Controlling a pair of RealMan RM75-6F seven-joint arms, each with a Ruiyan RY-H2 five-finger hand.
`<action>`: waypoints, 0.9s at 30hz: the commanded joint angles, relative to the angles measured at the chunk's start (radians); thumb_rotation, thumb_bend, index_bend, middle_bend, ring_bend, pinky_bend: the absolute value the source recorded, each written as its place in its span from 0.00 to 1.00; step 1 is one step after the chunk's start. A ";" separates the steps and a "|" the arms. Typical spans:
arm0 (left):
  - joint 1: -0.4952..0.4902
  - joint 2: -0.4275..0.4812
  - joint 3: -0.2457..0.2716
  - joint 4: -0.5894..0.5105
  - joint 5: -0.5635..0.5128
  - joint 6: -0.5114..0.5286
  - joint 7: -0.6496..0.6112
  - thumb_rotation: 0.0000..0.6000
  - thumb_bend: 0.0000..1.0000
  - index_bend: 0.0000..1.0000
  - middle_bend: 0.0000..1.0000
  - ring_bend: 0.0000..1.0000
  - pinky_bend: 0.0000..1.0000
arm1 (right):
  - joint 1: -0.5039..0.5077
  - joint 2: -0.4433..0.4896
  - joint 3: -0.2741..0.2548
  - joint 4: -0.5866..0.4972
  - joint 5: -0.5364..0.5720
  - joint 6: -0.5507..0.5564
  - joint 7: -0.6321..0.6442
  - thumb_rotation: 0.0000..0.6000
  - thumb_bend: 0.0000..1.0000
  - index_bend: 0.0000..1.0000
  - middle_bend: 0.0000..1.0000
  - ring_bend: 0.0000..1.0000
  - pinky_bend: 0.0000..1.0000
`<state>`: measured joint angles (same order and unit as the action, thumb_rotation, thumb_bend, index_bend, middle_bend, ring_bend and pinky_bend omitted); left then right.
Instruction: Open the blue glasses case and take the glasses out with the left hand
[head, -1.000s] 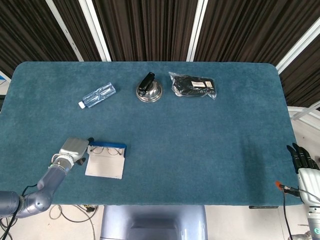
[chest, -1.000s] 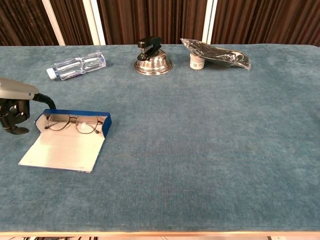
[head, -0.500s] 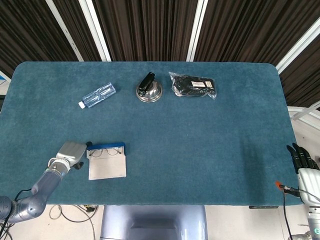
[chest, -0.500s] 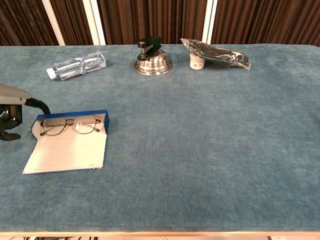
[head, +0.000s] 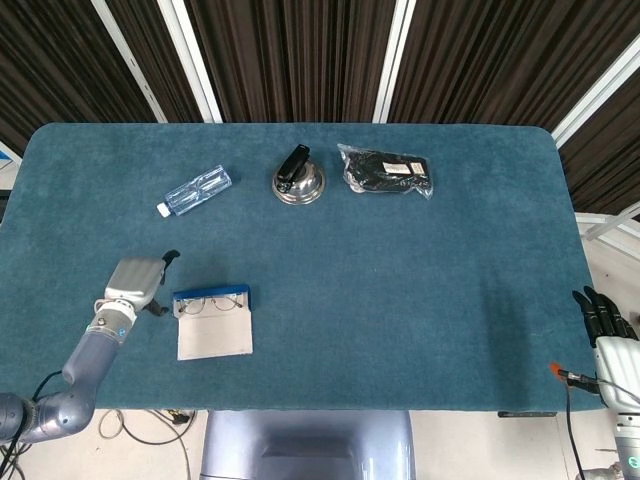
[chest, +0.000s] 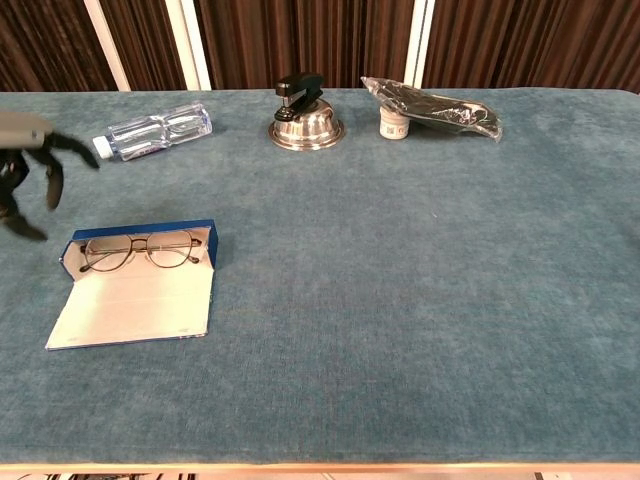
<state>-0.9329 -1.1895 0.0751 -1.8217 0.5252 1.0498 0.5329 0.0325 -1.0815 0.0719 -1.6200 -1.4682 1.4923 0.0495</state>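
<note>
The blue glasses case (head: 212, 320) (chest: 135, 285) lies open near the table's front left, its pale lid flat toward the front edge. Thin-rimmed glasses (head: 212, 304) (chest: 140, 251) rest in the blue tray part. My left hand (head: 135, 281) (chest: 28, 165) hovers just left of the case, raised off the cloth, fingers spread and holding nothing. My right hand (head: 606, 322) hangs off the table's right front corner with dark fingers straight, holding nothing; the chest view does not show it.
A plastic water bottle (head: 195, 190) (chest: 155, 129) lies at the back left. A black stapler on a metal bowl (head: 298, 178) (chest: 305, 115) stands at the back centre, and a black bagged item (head: 388, 172) (chest: 432, 109) lies to its right.
The case swung square to the table edge, then my left hand let go, lifted and moved back from it with fingers opening. The right hand has not moved.
</note>
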 joint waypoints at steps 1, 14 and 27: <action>0.023 -0.044 -0.036 0.016 0.042 0.053 -0.018 1.00 0.18 0.19 0.49 0.81 0.91 | 0.000 0.000 0.000 0.000 -0.001 0.000 0.001 1.00 0.14 0.00 0.00 0.00 0.21; -0.005 -0.193 -0.110 0.075 0.008 0.116 0.115 1.00 0.20 0.26 0.51 0.90 1.00 | 0.002 0.004 -0.003 0.001 -0.006 -0.005 0.013 1.00 0.14 0.00 0.00 0.00 0.21; -0.003 -0.226 -0.133 0.057 -0.026 0.136 0.187 1.00 0.20 0.31 0.57 0.99 1.00 | 0.003 0.006 -0.005 0.000 -0.008 -0.008 0.020 1.00 0.15 0.00 0.00 0.00 0.21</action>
<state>-0.9361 -1.4155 -0.0571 -1.7642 0.4997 1.1859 0.7191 0.0355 -1.0757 0.0673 -1.6199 -1.4757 1.4845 0.0694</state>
